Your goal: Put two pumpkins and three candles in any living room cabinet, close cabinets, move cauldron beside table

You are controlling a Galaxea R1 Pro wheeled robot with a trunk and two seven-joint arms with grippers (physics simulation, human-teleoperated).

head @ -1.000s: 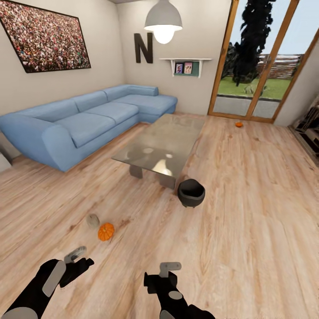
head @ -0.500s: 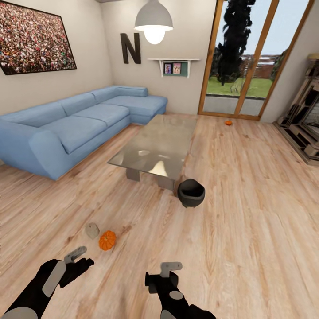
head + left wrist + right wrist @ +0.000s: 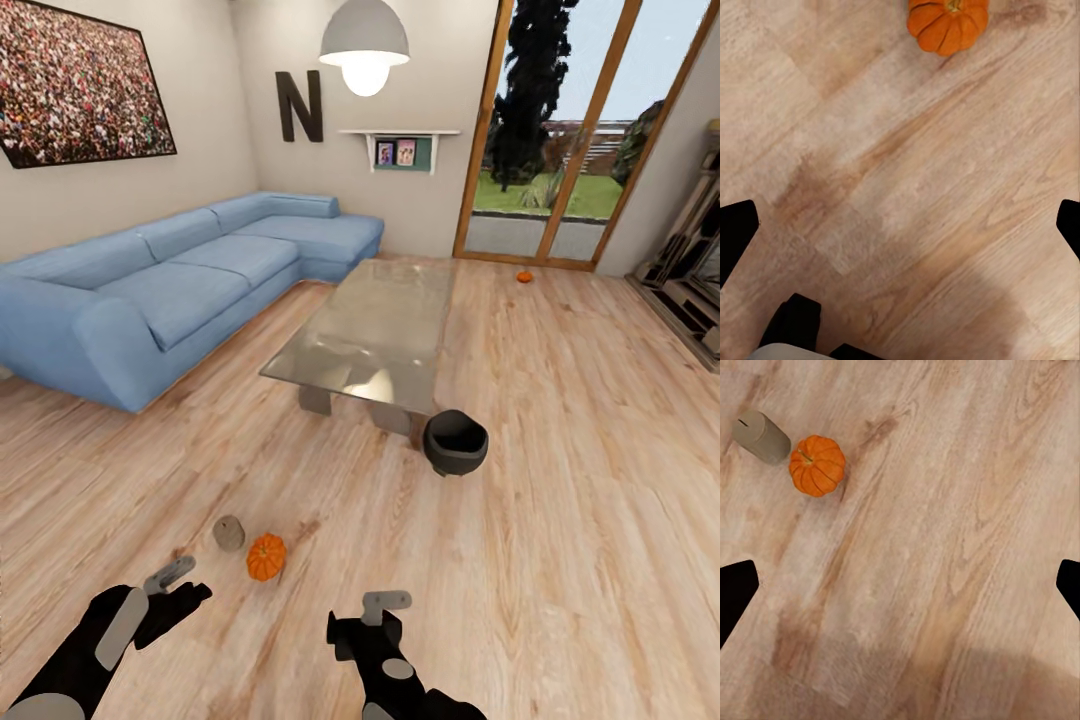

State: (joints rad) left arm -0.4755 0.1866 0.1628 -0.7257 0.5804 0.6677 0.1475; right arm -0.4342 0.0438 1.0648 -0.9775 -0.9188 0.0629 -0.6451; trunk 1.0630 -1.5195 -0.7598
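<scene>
Here, head view: glass table at centre; open wood floor [image 3: 560, 520] at 3 o'clock; cauldron [image 3: 456, 442] just beside table [image 3: 370, 325] corner; ribbed orange pumpkin [image 3: 266, 557] near candle [image 3: 229, 532] at 7 o'clock; second pumpkin [image 3: 524, 276] far at 1 o'clock.
Left wrist: left gripper [image 3: 904, 217] fingers wide apart, pumpkin ahead.
Right wrist: right gripper [image 3: 904, 577] likely spread too.

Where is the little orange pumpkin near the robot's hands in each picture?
Head view: the near pumpkin sits on the wood floor, just ahead of the left end effector, beside a candle.
Left wrist view: the pumpkin is at the picture's top edge, partly cut off.
Right wrist view: the pumpkin is upper left, next to the candle.
Shared landmark: the wood floor.
</scene>
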